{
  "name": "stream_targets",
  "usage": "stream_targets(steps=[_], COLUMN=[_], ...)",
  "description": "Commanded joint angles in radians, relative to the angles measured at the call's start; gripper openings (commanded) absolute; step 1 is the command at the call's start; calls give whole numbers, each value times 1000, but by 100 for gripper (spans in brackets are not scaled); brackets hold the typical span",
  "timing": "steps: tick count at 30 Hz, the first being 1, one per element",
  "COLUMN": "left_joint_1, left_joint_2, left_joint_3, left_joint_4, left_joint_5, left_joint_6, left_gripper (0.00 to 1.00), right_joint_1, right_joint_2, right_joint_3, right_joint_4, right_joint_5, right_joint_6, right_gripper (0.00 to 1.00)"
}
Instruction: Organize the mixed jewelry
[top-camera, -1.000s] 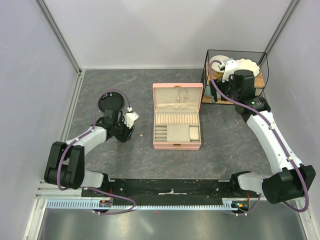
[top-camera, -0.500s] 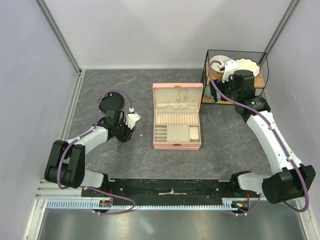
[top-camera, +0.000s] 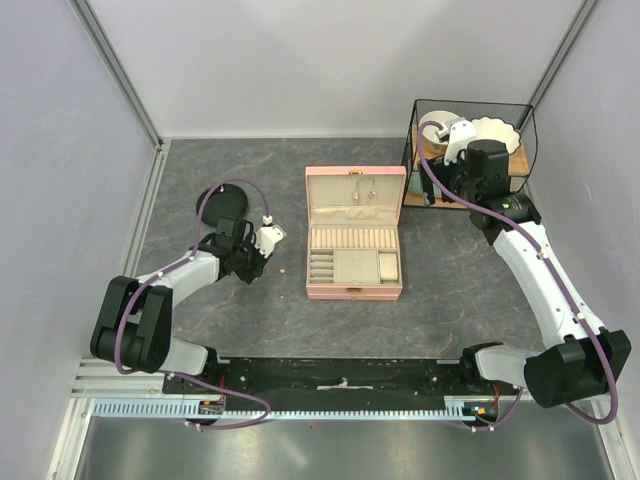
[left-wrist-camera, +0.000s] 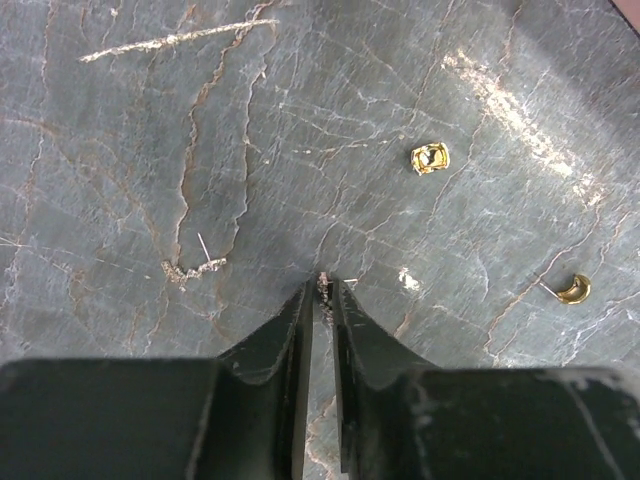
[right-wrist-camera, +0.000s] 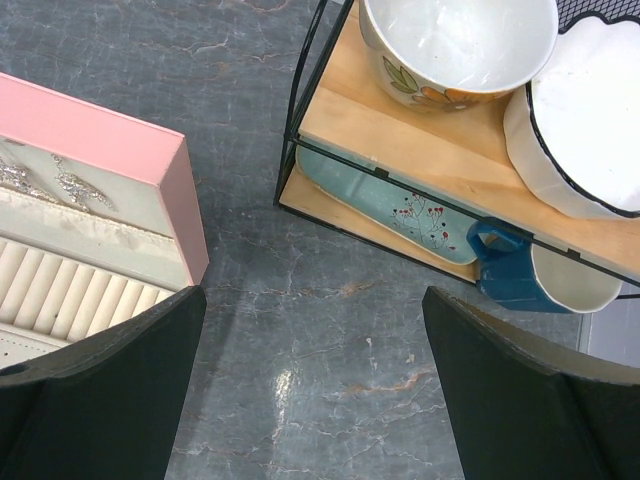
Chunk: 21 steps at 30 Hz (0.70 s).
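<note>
In the left wrist view my left gripper (left-wrist-camera: 323, 285) is low over the dark stone table, its jaws almost together on a tiny pale glittery jewelry piece pinched at the tips. A gold square piece (left-wrist-camera: 430, 158) and a gold crescent earring (left-wrist-camera: 573, 290) lie ahead to the right. A speckled pale piece with a thin pin (left-wrist-camera: 193, 266) lies to the left. In the top view the left gripper (top-camera: 252, 268) is left of the open pink jewelry box (top-camera: 355, 232), with a gold speck (top-camera: 283, 271) beside it. My right gripper (right-wrist-camera: 315, 400) is open and empty.
A black round dish (top-camera: 222, 205) sits behind the left arm. A black wire rack (top-camera: 470, 150) at the back right holds a flowered bowl (right-wrist-camera: 455, 40), a white dish (right-wrist-camera: 585, 120), a blue plate (right-wrist-camera: 400, 205) and a blue mug (right-wrist-camera: 510, 265). The pink box's corner (right-wrist-camera: 150, 160) is at the right gripper's left.
My left gripper has shifted slightly right and away from the black dish, which now shows more fully. The right arm has not moved.
</note>
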<state>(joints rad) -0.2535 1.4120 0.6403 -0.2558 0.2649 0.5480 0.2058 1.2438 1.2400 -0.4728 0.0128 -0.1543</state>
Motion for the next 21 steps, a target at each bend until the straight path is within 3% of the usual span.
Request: stream_targets(steps=[1,6,15,21], left_joint_1=[-4,-4,-12,-44], left_joint_2=[44,39,-28,-168], left_joint_3=[7,-4,-11,15], left_joint_4=[0,-2,-8,-8], left_joint_5=[-39,-46,-12,-38], left_joint_6=[43,53,38,20], left_gripper=[17,2,2,1], right_joint_1=[3,3,3,3], right_joint_2=[-7,-12,-7,0], right_joint_3=[6,0,-4,-2], right_joint_4=[23,23,26,25], right_joint_5=[1,3,4,10], right_joint_6=[-5,-8,-8,-14], right_gripper=[98,98,98,98])
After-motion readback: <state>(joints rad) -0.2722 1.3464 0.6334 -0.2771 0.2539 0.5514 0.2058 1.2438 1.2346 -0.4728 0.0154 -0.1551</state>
